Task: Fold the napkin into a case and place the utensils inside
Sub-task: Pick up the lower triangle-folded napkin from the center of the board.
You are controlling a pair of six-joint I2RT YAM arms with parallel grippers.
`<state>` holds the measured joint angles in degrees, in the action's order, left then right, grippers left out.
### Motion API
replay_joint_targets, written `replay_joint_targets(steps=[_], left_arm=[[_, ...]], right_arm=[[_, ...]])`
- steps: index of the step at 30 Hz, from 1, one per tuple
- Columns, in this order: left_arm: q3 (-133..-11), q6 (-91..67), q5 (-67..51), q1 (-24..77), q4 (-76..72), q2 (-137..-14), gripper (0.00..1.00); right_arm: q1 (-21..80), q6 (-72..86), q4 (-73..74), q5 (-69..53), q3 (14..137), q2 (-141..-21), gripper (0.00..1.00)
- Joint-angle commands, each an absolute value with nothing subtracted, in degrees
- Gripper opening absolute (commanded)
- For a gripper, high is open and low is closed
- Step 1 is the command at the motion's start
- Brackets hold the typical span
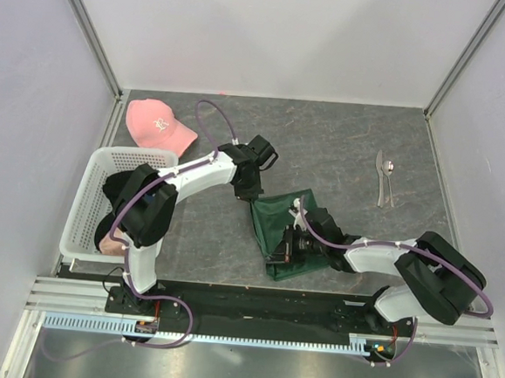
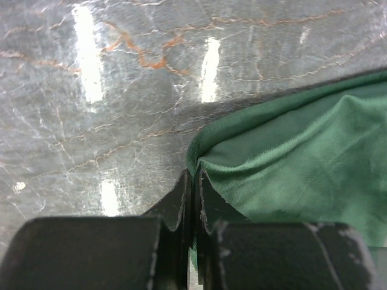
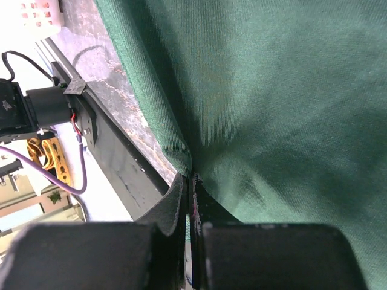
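The napkin (image 1: 278,216) lies rumpled in the middle of the table (image 1: 343,144), toward its near side, and is not yet a case. The left gripper (image 2: 193,181) is clamped on the far left corner, with the cloth edge caught between its tips. The right gripper (image 3: 188,183) is clenched on the near edge. To fold well, both should lift together, keep the cloth taut between them and carry the edge straight across so the layers lie flush; a slack pull would likely bunch it. I can't quite tell how many layers each pinch holds. The left arm (image 1: 193,171) reaches forward with its wrist bent down; the right arm (image 1: 379,251) is folded low, reaching leftward. The utensils (image 1: 386,178) wait well apart, far right.
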<state>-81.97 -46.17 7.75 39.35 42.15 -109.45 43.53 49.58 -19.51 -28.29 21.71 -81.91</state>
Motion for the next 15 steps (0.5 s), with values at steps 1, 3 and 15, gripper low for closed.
replay_joint_targets(steps=[1, 3, 15], left_arm=[[-84.02, -47.31, 13.54, 37.01, 40.43, -108.28, 0.02], [-82.71, -45.62, 12.13, 34.9, 40.69, -107.14, 0.02], [-77.95, -36.73, 23.72, 31.64, 48.42, -99.93, 0.02]], right_arm=[[46.4, 50.01, -18.19, -32.87, 22.85, -82.71, 0.0], [48.41, 50.62, -19.33, -32.43, 24.6, -83.23, 0.0], [59.33, 75.04, -61.62, -35.51, 35.34, -109.31, 0.0]])
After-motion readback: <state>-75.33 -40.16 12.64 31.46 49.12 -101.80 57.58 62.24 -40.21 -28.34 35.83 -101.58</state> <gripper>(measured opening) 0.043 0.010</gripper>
